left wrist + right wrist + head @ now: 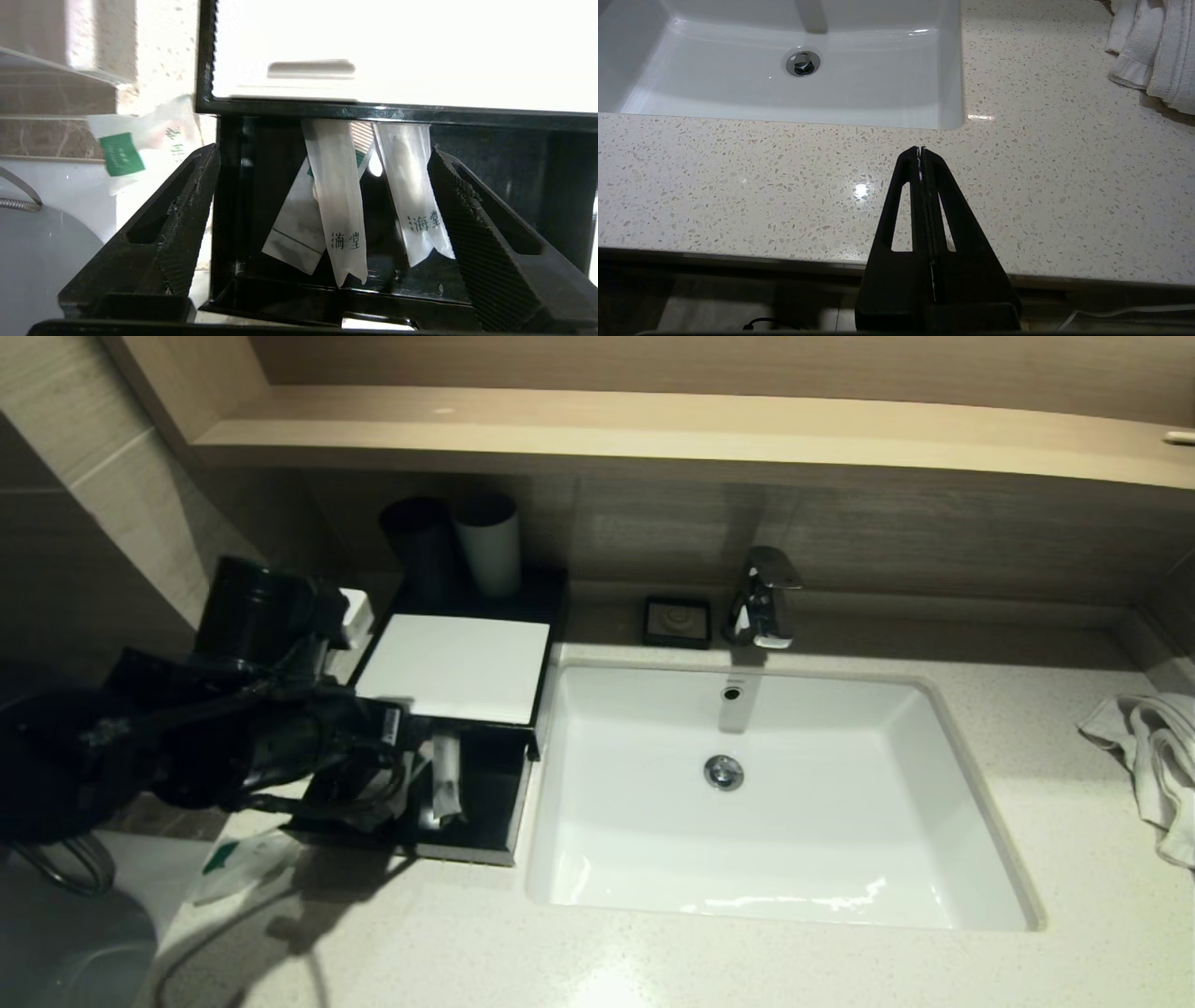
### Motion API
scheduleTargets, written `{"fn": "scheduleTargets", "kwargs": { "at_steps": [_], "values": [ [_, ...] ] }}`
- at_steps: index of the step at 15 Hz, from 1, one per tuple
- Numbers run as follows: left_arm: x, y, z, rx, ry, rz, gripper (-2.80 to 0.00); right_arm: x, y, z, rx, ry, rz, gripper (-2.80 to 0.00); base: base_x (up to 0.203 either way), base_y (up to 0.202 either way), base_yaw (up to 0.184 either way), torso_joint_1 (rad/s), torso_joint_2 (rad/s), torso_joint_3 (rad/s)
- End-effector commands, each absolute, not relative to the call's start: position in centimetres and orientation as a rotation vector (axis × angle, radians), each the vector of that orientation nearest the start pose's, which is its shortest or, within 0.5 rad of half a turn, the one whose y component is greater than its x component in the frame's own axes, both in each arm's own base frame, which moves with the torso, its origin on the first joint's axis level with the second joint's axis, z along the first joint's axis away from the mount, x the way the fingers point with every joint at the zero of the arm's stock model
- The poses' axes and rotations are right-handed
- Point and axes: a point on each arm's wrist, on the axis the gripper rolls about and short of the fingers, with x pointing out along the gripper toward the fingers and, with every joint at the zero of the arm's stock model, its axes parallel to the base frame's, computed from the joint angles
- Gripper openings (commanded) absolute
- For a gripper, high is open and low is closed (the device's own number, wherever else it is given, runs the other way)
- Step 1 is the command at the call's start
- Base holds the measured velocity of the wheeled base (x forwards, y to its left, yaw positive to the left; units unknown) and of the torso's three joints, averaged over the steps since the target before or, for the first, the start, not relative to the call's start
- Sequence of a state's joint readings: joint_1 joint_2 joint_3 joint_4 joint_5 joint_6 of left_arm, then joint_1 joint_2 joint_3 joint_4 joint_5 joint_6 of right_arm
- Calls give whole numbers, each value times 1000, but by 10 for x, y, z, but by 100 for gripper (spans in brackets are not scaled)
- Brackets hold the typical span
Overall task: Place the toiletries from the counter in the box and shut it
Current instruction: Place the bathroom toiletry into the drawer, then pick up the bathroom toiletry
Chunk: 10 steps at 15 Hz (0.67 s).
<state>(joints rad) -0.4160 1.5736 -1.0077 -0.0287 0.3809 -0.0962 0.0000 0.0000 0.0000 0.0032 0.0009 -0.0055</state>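
Packets [343, 219] are lying in the drawer [327, 298] between the wide-open left gripper [322, 205] fingers, risking snagging while 1 sachet [245, 861] is waiting outside.

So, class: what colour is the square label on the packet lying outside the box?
Green label, clearest in the left wrist view.

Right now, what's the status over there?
Left tool open over the box's drawer. Three packets inside, one packet on the counter. Drawer open. Right tool shut, idle.
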Motion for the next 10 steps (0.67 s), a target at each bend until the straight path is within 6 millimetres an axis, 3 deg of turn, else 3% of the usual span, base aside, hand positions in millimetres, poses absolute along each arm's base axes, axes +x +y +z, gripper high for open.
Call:
{"fn": "scheduleTargets", "kwargs": {
  "at_steps": [1,6,10],
  "values": [
    [243,-98,232,94,448,-10,0,-23,0,75,-6,3,2,-280,0,0,0,0,0,0],
    [230,-92,243,82,424,-8,0,-23,0,75,-6,3,2,-280,0,0,0,0,0,0],
    [227,-65,249,62,422,88,0,-23,0,75,-6,3,2,-280,0,0,0,0,0,0]
  ]
}}
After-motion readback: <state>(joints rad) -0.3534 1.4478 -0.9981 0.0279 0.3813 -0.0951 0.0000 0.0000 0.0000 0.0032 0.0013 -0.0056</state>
